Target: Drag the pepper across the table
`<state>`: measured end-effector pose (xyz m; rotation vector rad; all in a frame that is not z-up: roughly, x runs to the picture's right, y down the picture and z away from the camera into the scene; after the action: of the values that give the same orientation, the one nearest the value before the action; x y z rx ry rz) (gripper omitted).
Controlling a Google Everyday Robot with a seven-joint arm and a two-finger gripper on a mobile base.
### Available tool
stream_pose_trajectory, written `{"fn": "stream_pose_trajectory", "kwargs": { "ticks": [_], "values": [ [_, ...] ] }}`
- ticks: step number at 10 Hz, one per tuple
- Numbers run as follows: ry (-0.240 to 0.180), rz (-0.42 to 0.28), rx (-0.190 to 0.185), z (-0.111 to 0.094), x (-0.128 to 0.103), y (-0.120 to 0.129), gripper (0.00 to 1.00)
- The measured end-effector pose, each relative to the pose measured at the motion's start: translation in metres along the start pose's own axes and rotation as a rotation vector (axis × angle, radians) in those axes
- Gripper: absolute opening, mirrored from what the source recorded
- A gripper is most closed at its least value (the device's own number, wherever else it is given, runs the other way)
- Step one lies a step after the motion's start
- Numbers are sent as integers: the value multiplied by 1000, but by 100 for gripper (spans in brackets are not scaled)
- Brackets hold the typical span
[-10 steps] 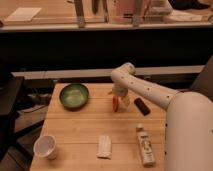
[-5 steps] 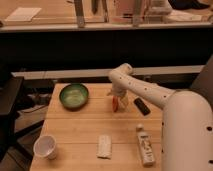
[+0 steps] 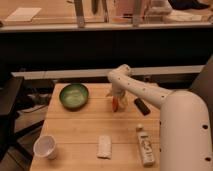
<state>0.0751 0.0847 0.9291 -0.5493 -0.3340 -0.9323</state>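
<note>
The orange-red pepper [image 3: 115, 104] lies on the light wooden table [image 3: 85, 125], right of the green bowl [image 3: 74, 95] and near the table's far middle. My gripper [image 3: 117, 98] hangs straight down over the pepper from the white arm [image 3: 145, 92], its tips at the pepper's upper end. The arm comes in from the right. The gripper covers part of the pepper.
A black rectangular bar [image 3: 142, 106] lies right of the pepper. A white paper cup [image 3: 45, 147] stands at the front left. A white packet [image 3: 104, 146] lies at the front middle and a small bottle [image 3: 145, 146] lies at the front right.
The gripper and arm have shifted slightly to the left, and the pepper sits where it was a second ago.
</note>
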Motion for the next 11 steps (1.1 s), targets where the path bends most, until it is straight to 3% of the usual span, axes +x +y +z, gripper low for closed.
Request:
{"fn": "stream_pose_trajectory", "kwargs": {
  "ticks": [11],
  "values": [
    [-19, -19, -6, 14, -6, -4, 80]
  ]
}}
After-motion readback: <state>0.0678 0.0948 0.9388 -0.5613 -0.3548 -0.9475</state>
